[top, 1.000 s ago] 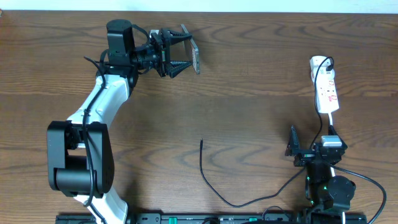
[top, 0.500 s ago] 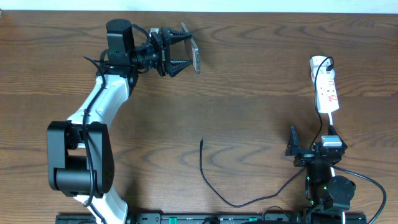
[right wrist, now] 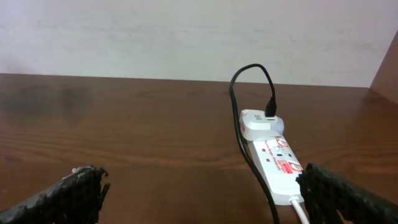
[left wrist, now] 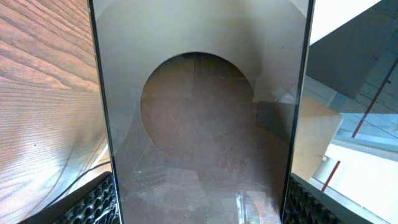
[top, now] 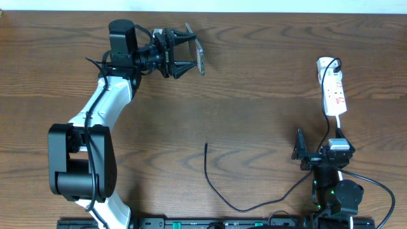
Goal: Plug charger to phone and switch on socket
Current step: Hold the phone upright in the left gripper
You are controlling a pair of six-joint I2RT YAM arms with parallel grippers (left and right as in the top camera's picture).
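Observation:
My left gripper (top: 191, 56) is at the far side of the table, shut on the phone (top: 200, 58), which it holds on edge above the wood. In the left wrist view the phone's glossy bronze-brown face (left wrist: 199, 124) fills the frame between my two pads. The charger cable (top: 213, 184) lies loose on the table, its connector tip (top: 205, 145) free near the middle. The cable runs right and up to the white socket (top: 333, 86), also in the right wrist view (right wrist: 277, 158), where it enters a white adapter (right wrist: 261, 123). My right gripper (top: 321, 152) is open and empty, just short of the socket.
The table's far edge meets a pale wall behind the socket (right wrist: 186, 37). The socket's white cord (right wrist: 300, 210) runs toward my right gripper. The left arm's white links (top: 102, 108) stretch along the left side.

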